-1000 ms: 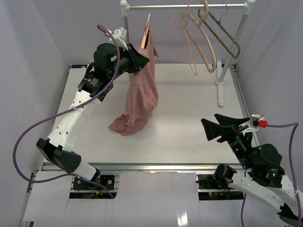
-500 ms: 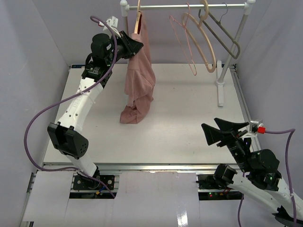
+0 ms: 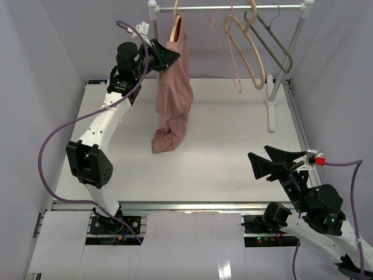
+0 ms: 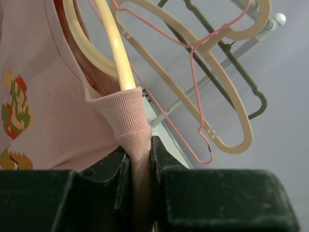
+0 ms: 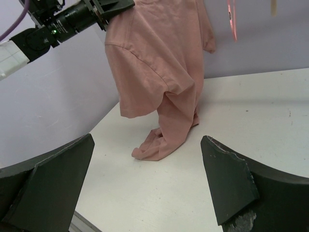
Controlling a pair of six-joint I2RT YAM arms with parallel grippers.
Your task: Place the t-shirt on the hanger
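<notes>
As L hand (image 4: 139, 153) pinches the mauve t-shirt (image 3: 175, 93) collar at 12 o'clock, only wrist cam shows print; R hand (image 3: 259, 153) splayed.

I read the dusty-pink t-shirt (image 3: 173, 87) hanging limp from the left claw (image 3: 169, 57), ribbed collar pinched between the fingers, lower end crumpled well below. The pale beige hanger (image 4: 118, 53) rises just above the claw, one arm inside the shirt's opening.

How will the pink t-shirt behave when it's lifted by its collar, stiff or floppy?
Probably floppy: the t-shirt hangs in loose folds and its lower end bunches on the table. Likely light, since the left gripper grips only a pinch of ribbed collar. Its trailing end may drag.
</notes>
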